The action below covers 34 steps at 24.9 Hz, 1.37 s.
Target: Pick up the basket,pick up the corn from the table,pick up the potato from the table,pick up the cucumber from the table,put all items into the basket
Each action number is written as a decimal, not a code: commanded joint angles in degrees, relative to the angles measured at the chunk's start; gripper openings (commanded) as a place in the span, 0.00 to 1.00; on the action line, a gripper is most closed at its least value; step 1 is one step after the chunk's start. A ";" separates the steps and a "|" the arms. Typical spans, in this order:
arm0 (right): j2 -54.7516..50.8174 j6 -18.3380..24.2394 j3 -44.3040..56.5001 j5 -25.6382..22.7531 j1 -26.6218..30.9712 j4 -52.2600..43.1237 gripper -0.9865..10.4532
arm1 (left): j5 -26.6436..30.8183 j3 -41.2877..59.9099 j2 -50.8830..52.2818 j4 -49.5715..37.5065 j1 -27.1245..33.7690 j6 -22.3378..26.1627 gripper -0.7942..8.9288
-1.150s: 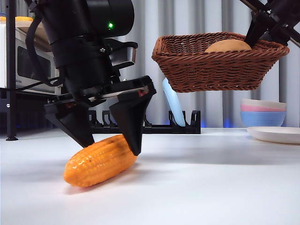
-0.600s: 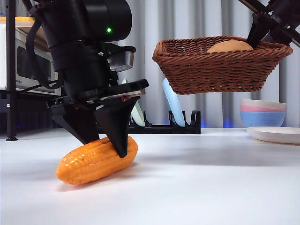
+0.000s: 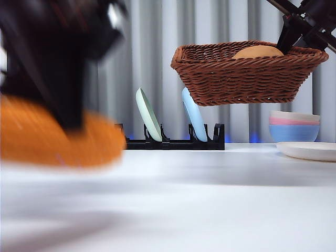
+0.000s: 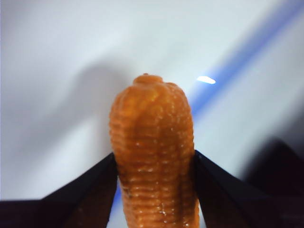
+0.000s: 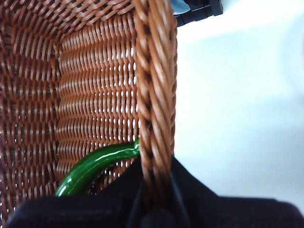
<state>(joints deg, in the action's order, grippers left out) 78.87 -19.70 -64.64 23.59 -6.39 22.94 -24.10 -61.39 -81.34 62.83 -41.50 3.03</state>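
My left gripper (image 4: pixel 154 190) is shut on the orange corn (image 4: pixel 153 152), whose tip sticks out past the jaws. In the front view the corn (image 3: pixel 58 139) is a blurred orange shape at the left, lifted off the white table (image 3: pixel 210 199), under the dark blurred arm. My right gripper (image 5: pixel 154 190) is shut on the braided rim of the brown wicker basket (image 5: pixel 154 95) and holds it in the air at the upper right (image 3: pixel 247 73). The tan potato (image 3: pixel 257 51) shows above the rim. The green cucumber (image 5: pixel 92 166) lies inside the basket.
A black dish rack (image 3: pixel 173 142) with a pale green plate (image 3: pixel 148 115) and a blue plate (image 3: pixel 194 114) stands at the back. Stacked bowls (image 3: pixel 294 126) and a white plate (image 3: pixel 310 150) sit at the right.
The left gripper has lifted the corn off the table and moved it left and toward the camera, now blurred. The basket has not moved.
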 commanded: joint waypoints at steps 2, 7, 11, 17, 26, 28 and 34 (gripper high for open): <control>-0.70 -0.15 -0.66 0.50 0.07 -1.03 0.07 | -5.40 -0.37 10.95 3.15 -0.52 6.12 0.07; -0.70 -0.22 -0.66 0.52 -0.07 -0.98 0.07 | -5.88 -6.25 21.09 -5.05 -0.52 -0.94 0.07; -0.70 -0.42 -0.66 0.55 -1.44 -0.76 0.07 | -1.77 -12.33 22.97 -19.87 -0.52 -9.57 0.07; -0.70 -0.39 -0.66 0.52 -5.29 1.22 0.07 | 12.92 -16.31 19.10 -37.55 -0.55 -11.65 0.07; -0.70 -0.39 -0.66 0.48 -13.33 2.93 0.07 | 25.42 -17.09 4.24 -39.06 -0.52 -8.11 0.07; -0.70 -0.37 -0.66 0.48 -14.78 2.91 0.07 | 25.49 -17.09 0.92 -38.91 -0.55 -7.30 0.07; -0.70 -0.39 -0.66 0.37 -16.68 2.91 0.07 | 25.62 -17.09 -5.51 -34.01 -0.52 -7.32 0.09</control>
<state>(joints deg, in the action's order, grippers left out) 78.83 -19.70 -64.71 23.59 -23.20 27.05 1.37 -78.78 -86.70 29.08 -41.95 -5.13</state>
